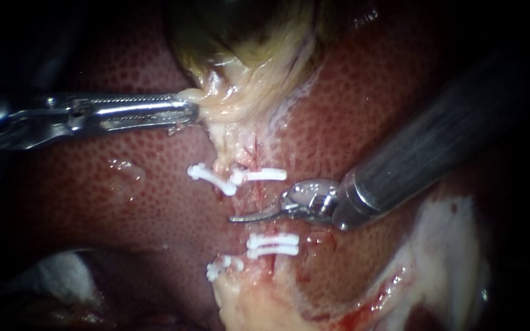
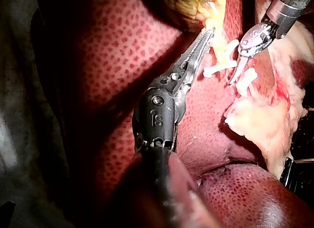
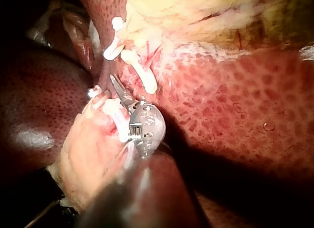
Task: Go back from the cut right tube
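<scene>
Snagging hazard: right instrument (image 1: pixel 238 218), jaws closed and empty, lies at the cut right tube (image 1: pixel 257 195) between its clips (image 1: pixel 265 175), which a sideways drag could dislodge; left instrument (image 1: pixel 188 111) clamps gallbladder (image 1: pixel 240 101) above that tube

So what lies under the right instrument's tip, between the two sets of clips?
Pale, reddened tissue on the liver, between the upper clips and lower clips. The right instrument, blades shut, hides any tube ends beneath.

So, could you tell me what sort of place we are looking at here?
Most likely a surgical field, seen close through an endoscope: the left instrument and right instrument work over a mottled liver and gallbladder, with white clips nearby.
</scene>
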Available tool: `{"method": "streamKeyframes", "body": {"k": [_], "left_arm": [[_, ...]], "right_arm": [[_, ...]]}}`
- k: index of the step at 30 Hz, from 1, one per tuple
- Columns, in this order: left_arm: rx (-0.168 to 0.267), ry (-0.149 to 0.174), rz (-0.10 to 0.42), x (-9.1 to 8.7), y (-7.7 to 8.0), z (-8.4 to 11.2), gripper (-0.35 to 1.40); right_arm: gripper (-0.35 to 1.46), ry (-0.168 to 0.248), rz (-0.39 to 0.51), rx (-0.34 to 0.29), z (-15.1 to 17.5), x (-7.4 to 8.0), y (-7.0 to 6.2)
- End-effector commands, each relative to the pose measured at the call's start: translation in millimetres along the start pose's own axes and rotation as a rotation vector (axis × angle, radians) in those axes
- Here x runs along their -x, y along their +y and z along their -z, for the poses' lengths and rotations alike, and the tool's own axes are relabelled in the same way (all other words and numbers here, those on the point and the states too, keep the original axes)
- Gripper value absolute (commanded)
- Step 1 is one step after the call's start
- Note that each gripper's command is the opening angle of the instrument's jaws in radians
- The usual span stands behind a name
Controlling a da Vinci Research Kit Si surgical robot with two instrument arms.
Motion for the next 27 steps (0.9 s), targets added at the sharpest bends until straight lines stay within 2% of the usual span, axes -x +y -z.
{"method": "streamKeyframes", "body": {"k": [1,6,11,17,27], "left_arm": [[0.0,0.0,0.0,0.0,0.0,0.0,-0.35],[0.0,0.0,0.0,0.0,0.0,0.0,-0.35],[0.0,0.0,0.0,0.1,0.0,0.0,-0.35],[0.0,0.0,0.0,0.1,0.0,0.0,-0.35],[0.0,0.0,-0.001,0.1,-0.1,0.0,-0.35]], "right_arm": [[-0.35,0.006,0.0,0.008,0.0,0.1,-0.2],[-0.35,0.014,0.002,0.033,-0.1,0.1,-0.7],[0.25,0.013,0.003,0.032,-0.2,0.1,-1.1],[0.66,0.021,0.004,0.029,-0.2,0.1,-1.2],[0.86,0.023,0.005,0.026,0.0,0.3,-1.4]]}}
